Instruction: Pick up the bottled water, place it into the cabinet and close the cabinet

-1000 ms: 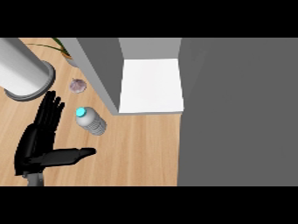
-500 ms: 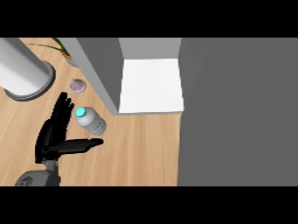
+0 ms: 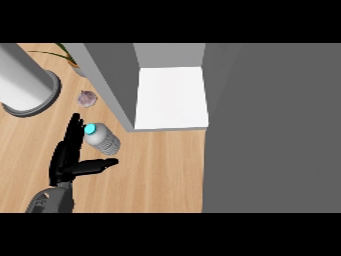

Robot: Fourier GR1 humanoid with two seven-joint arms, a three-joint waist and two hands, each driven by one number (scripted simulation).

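The bottled water [image 3: 103,140], clear with a cyan cap, stands on the wooden counter [image 3: 158,170] just in front of the open cabinet. My left hand [image 3: 64,156] is close beside it on the left. Its straight fingers run along the bottle's left side and its thumb sticks out to the right just below the bottle. The hand is open and holds nothing. The cabinet's white shelf [image 3: 171,97] shows through the opening, with a grey panel [image 3: 112,85] along its left. My right hand shows nowhere.
A large grey cylinder [image 3: 12,80] stands at the back left. A small purplish object [image 3: 87,98] lies between it and the cabinet panel. A green leaf [image 3: 68,54] shows at the top. A broad grey surface [image 3: 284,130] fills the right side.
Since one second ago my left hand has shifted right, up to the bottle's side. Over the last half second it has hardly moved. The bottle has stayed put.
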